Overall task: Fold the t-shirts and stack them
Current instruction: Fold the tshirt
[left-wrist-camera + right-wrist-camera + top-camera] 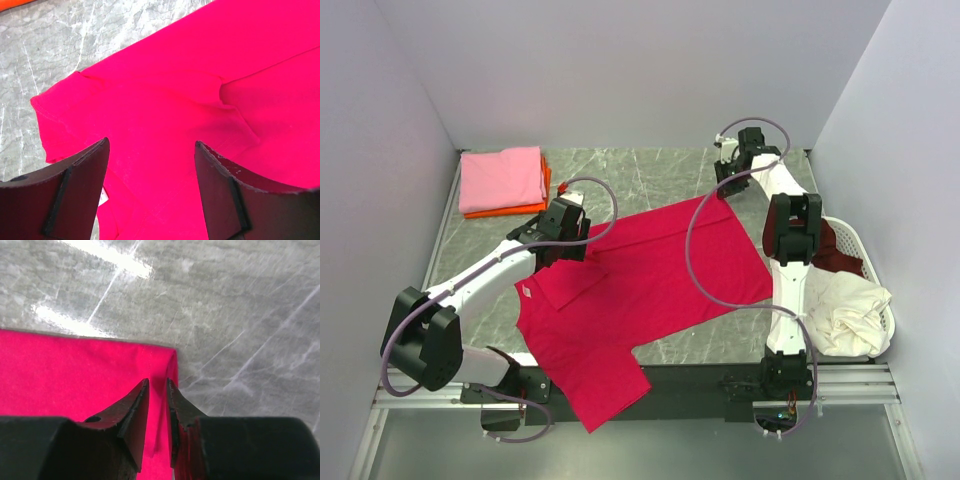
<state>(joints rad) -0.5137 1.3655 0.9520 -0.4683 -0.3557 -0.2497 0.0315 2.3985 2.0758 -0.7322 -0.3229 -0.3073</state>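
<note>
A crimson red t-shirt (665, 270) lies spread across the marble table, one sleeve (570, 282) folded inward and its small white label (527, 291) showing. My left gripper (560, 243) hovers open over that folded sleeve, with red cloth (200, 75) and the label (104, 198) seen between and beside its wide-set fingers (151, 142). My right gripper (728, 190) is at the shirt's far right corner, its jaws (157, 381) nearly together with a fold of the red hem (75, 370) lying between them, not yet pinched.
A folded pink t-shirt (502, 177) lies on an orange one (510, 210) at the back left. A white basket (860, 240) at the right holds a maroon t-shirt (838, 255) and a crumpled cream one (845, 315). The red shirt's near sleeve (610, 392) overhangs the table's front edge.
</note>
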